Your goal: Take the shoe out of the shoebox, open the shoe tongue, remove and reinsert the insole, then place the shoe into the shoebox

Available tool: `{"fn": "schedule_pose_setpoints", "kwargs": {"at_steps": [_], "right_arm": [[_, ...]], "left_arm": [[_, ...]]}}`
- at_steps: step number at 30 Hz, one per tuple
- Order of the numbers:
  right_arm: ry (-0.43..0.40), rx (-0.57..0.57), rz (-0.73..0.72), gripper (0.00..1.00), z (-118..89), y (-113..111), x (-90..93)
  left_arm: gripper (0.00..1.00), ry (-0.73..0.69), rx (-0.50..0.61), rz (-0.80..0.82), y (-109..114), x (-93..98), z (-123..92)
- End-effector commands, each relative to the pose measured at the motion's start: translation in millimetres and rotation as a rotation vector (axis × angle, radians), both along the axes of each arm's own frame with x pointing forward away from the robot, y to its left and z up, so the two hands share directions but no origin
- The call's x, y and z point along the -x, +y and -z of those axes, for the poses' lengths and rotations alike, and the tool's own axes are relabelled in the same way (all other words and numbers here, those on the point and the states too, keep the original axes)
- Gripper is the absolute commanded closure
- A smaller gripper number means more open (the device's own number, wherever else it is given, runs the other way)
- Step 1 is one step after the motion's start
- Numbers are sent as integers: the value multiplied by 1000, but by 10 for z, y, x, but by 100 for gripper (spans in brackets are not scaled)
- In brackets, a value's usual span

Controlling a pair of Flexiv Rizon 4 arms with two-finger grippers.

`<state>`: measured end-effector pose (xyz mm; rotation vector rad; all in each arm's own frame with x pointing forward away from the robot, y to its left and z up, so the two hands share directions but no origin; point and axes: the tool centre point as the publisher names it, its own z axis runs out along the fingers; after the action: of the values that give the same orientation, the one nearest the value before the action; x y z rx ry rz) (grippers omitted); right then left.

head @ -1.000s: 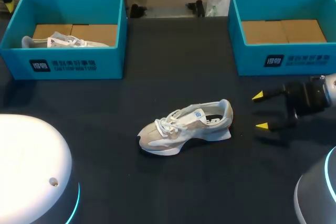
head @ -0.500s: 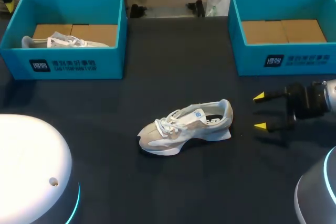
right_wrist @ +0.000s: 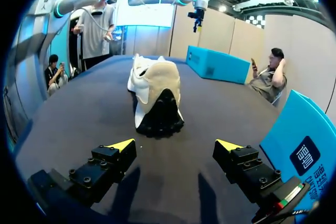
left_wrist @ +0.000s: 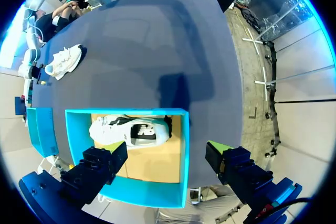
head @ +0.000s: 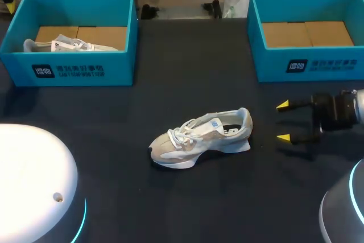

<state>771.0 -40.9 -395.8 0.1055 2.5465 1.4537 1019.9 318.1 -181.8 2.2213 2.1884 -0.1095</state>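
Dark tabletop (head: pixel 187 197) with shoe (head: pixel 200 137); left fingers (left_wrist: pixel 232 164) and right fingers (head: pixel 282 137) spread apart

The right claw (head: pixel 282 121) is held slanting downward on its arm, which enters from the right side, with its fingers spread wide. The left claw (left_wrist: pixel 167 155) points straight down from high up, fingers likewise apart.

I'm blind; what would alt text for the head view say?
A pale sneaker stands on a dark table, its heel toward the open right gripper beside it. Behind, the left shoebox holds another shoe; the right shoebox shows only cardboard.
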Motion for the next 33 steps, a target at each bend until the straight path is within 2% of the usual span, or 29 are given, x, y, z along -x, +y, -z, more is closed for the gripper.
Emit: {"fn": "schedule_pose_setpoints", "kwargs": {"at_steps": [1, 5, 23, 33], "right_arm": [[-4, -6, 3, 0, 32, -7, 80], [5, -15, 12, 0, 56, -15, 128], [19, 0, 16, 0, 62, -7, 115], [38, 26, -51, 0, 41, 195, -190]], "left_arm": [[0, -1, -3, 0, 0, 7, -9], [0, -1, -3, 0, 0, 7, -9], [0, -1, -3, 0, 0, 7, -9], [0, -1, -3, 0, 0, 7, -9]]}}
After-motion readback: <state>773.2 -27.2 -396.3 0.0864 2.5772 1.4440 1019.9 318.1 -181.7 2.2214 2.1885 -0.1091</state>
